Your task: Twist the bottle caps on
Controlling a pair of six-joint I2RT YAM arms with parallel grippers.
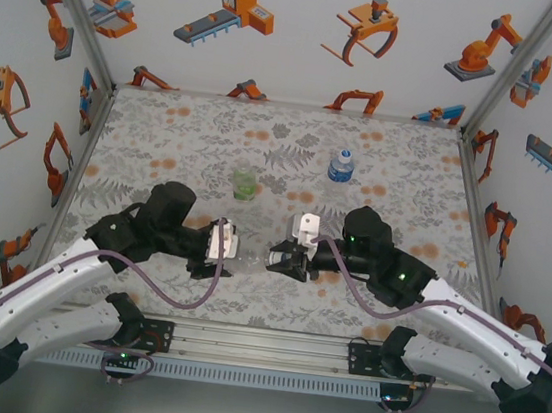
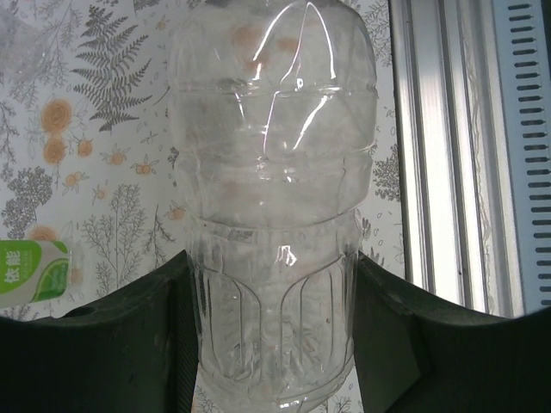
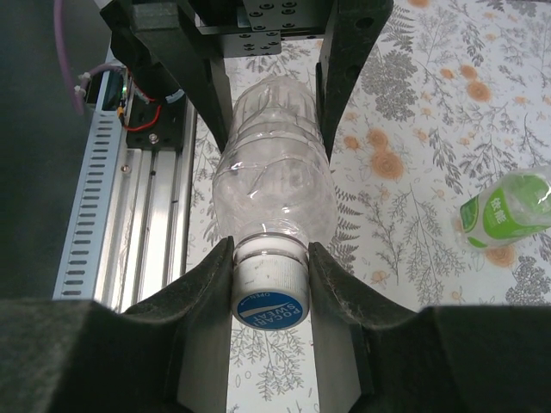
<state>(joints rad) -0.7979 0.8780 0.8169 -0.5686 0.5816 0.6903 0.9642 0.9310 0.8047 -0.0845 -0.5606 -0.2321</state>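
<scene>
Clear ribbed plastic, hard to make out from above: the colourless bottle [image 3: 274, 185] lies tilted between the arms. The left gripper [image 2: 275, 344] is clamped on its fluted lower body, and the far end is cut off in that wrist view. The right gripper [image 3: 270, 288] pinches the white cap [image 3: 269, 297] on the neck. The green bottle [image 1: 245, 184] and the blue-labelled bottle [image 1: 340, 165] sit farther back.

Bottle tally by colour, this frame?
Colourless bottle: 1
Green bottle: 1
Blue-label bottle: 1
Total: 3
</scene>
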